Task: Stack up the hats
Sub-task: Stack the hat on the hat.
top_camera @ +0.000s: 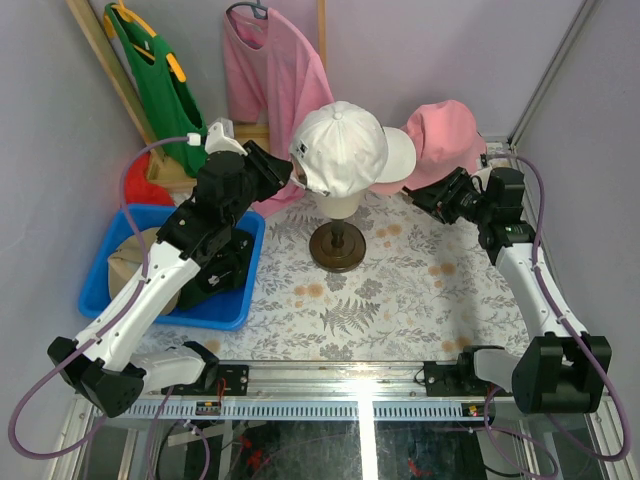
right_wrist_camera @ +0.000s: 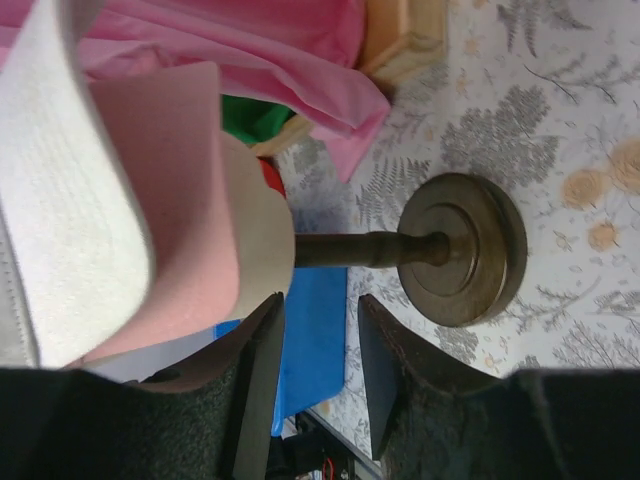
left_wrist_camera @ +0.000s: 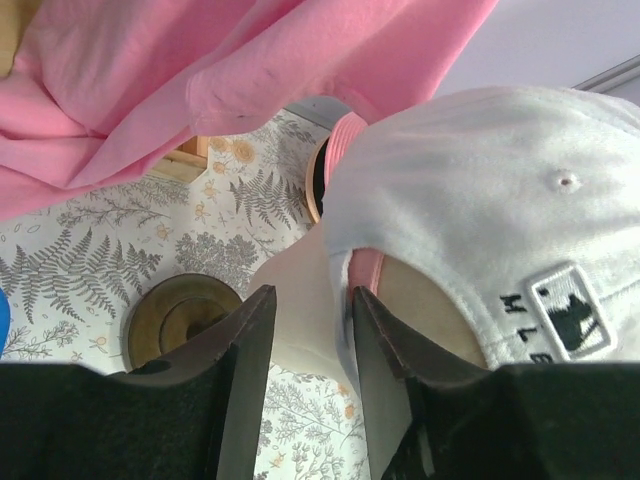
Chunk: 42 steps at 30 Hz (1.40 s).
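A white cap (top_camera: 340, 145) sits on top of the mannequin head (top_camera: 338, 205) at the middle of the tabletop (top_camera: 400, 290). Its crown is rounded, with a small eyelet and a dark stitched logo above the rear opening. Under it is a pink cap (right_wrist_camera: 185, 200), whose brim lies just beneath the white brim and whose fabric shows through the rear opening.

A pink hat (top_camera: 445, 135) lies behind and to the right, near the back wall. A tan cap (top_camera: 125, 262) seems to lie in the blue bin (top_camera: 100, 290) on the left, though the arm hides much of it.

The left end effector (left_wrist_camera: 310, 300) is released, with its fingers parted at the back edge of the white cap. The right end effector (right_wrist_camera: 320, 305) is also released and grasps nothing, just below the two brims.
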### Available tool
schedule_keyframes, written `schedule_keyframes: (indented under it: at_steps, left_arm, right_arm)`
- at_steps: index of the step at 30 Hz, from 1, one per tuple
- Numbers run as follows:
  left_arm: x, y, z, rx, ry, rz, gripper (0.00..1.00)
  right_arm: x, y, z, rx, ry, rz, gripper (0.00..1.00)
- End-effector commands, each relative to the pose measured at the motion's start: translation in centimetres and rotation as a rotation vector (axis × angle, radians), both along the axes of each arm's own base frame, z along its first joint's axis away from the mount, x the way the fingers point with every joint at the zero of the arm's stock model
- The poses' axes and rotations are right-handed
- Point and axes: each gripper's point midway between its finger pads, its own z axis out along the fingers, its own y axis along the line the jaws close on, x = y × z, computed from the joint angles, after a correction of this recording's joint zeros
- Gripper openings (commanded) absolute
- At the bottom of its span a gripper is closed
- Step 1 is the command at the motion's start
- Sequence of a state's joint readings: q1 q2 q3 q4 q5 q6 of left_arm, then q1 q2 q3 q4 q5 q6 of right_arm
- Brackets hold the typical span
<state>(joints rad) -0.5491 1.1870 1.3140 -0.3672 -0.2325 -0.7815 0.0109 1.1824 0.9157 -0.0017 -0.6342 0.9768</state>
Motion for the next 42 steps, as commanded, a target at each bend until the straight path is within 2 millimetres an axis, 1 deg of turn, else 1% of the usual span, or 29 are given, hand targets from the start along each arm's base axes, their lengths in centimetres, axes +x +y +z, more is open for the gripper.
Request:
schedule_keyframes:
  at_steps: [1, 4, 8, 14, 22, 24, 27, 31, 34, 36, 37, 39, 42]
  left_arm:
    - [0.1, 0.2, 1.4, -0.007, -0.021, 0.018, 0.37]
    - [0.1, 0.5, 1.7, -0.006, -0.026, 0.027, 0.39]
    - [-0.1, 1.0, 1.9, -0.003, -0.029, 0.046, 0.42]
    - [-0.5, 1.9, 1.5, -0.010, -0.020, 0.083, 0.51]
    - [-1.2, 3.6, 2.3, -0.035, -0.036, 0.153, 0.56]
    - [-1.4, 4.2, 2.5, -0.037, -0.041, 0.179, 0.56]
    - [-1.9, 5.8, 2.9, -0.035, -0.049, 0.239, 0.57]
    - [-3.0, 8.5, 2.9, -0.002, -0.049, 0.344, 0.58]
    - [-3.7, 11.1, 1.8, 0.070, -0.014, 0.446, 0.61]
    - [-4.1, 12.7, 0.5, 0.124, 0.029, 0.505, 0.63]
    - [-4.2, 13.2, -0.3, 0.146, 0.051, 0.516, 0.63]
    - [-4.1, 14.0, -2.2, 0.178, 0.111, 0.522, 0.64]
    - [-4.0, 15.4, -6.1, 0.222, 0.233, 0.526, 0.64]
  right_arm:
    - [-0.4, -0.6, 0.5, -0.021, 0.010, -0.010, 0.43]
    - [-0.5, -0.8, 1.7, -0.017, -0.013, -0.014, 0.44]
    - [-0.7, -1.3, 2.6, -0.023, -0.031, -0.034, 0.44]
    - [-1.2, -1.8, 2.7, -0.038, -0.036, -0.054, 0.44]
    - [-1.7, -2.4, 3.3, -0.075, -0.046, -0.082, 0.45]
    - [-1.8, -2.6, 3.4, -0.089, -0.052, -0.091, 0.45]
    - [-2.0, -3.1, 3.7, -0.119, -0.059, -0.113, 0.45]
    - [-2.1, -4.3, 4.6, -0.181, -0.090, -0.169, 0.44]
    - [-1.9, -5.0, 5.9, -0.230, -0.136, -0.197, 0.44]
    - [-1.7, -5.4, 6.7, -0.269, -0.163, -0.205, 0.44]
    - [-1.6, -5.6, 7.0, -0.286, -0.170, -0.206, 0.44]
    - [-1.4, -5.8, 7.2, -0.315, -0.166, -0.206, 0.45]
    - [-1.3, -6.0, 7.1, -0.350, -0.160, -0.193, 0.45]
